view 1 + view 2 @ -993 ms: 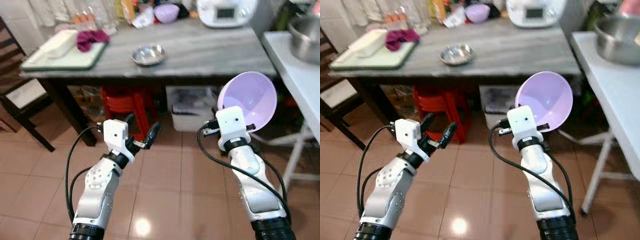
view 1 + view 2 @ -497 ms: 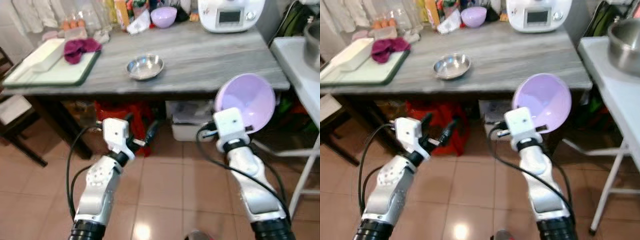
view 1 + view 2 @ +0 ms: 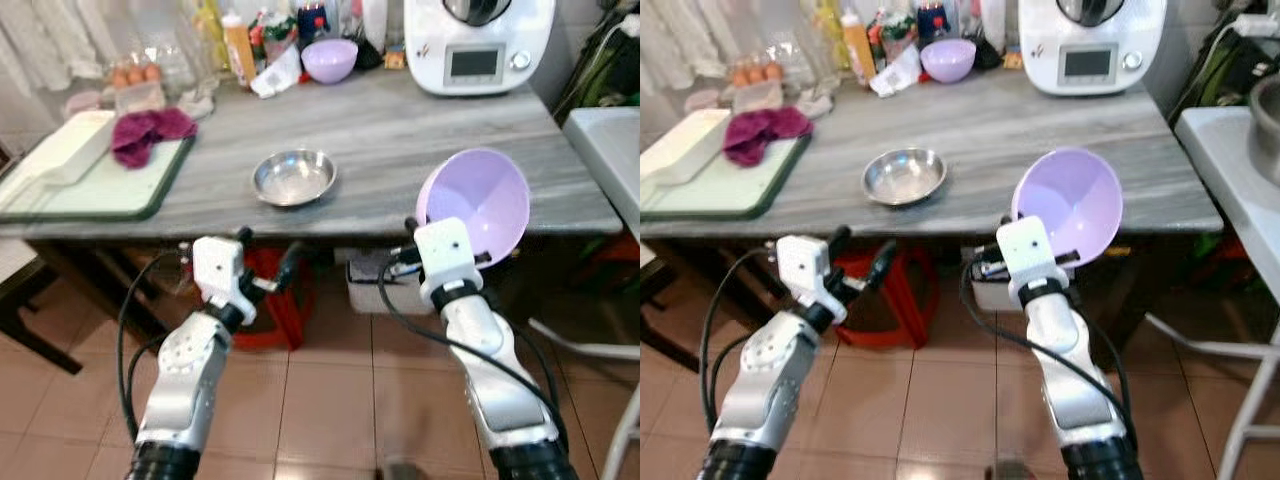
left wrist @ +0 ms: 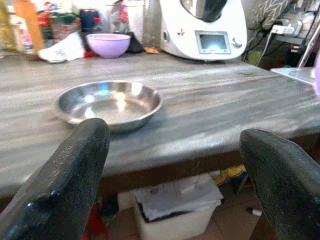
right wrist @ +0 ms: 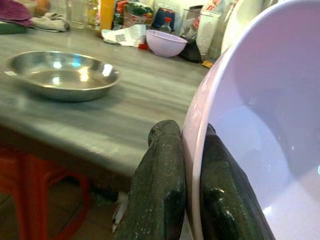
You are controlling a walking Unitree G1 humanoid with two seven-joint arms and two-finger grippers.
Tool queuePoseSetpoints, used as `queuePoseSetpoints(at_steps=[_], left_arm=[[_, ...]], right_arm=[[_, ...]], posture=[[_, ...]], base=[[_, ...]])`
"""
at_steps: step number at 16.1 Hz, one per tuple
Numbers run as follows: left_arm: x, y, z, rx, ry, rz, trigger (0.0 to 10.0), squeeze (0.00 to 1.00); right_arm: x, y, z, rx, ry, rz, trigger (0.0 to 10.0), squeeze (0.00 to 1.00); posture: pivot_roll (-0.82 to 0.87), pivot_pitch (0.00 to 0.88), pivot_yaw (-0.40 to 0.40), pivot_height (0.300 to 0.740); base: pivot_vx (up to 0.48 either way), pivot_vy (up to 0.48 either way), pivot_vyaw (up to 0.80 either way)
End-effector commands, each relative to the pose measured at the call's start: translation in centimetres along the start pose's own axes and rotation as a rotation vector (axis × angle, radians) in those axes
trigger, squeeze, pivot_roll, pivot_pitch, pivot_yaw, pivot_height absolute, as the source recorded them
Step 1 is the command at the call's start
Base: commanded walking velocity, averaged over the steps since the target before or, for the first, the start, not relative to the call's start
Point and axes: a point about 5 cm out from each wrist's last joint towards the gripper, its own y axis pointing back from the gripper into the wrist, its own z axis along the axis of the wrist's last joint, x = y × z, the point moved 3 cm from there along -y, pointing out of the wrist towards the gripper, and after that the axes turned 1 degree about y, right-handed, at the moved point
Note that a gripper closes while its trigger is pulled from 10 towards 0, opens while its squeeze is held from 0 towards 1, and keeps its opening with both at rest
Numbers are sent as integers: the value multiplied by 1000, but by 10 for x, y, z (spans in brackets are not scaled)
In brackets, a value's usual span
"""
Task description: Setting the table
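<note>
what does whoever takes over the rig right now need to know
Right gripper: shut on the rim of the lilac bowl, held tilted at the near edge of the grey table, not set down yet.
Left gripper: open, holding nothing, just short of the table edge, facing the steel dish.
A second lilac bowl stands at the back beside the white kitchen machine.
Left: place the held bowl on the table.

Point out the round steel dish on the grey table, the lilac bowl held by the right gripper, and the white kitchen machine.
round steel dish (image 3: pixel 293 177), left eye view, inner bottom.
lilac bowl (image 3: pixel 478 200), left eye view, inside wall.
white kitchen machine (image 3: pixel 1092 48), right eye view, front panel.
</note>
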Motion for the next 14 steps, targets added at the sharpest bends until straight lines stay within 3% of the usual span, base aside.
queuePoseSetpoints(at_steps=[1, 9, 14], left_arm=[[2, 0, 1, 4, -14, -1, 10000, 0], [3, 1, 1, 1, -16, 4, 10000, 0], [6, -2, 11, -30, -27, 27, 10000, 0]], right_arm=[[-1, 0, 4, -17, -1, -1, 10000, 0], [2, -2, 7, -34, 7, 13, 10000, 0], [1, -2, 11, -53, 6, 11, 10000, 0]], posture=[[-123, 111, 95, 740], [-117, 106, 90, 740], [-119, 108, 87, 740]], base=[[480, 0, 0], [480, 0, 0], [240, 0, 270]])
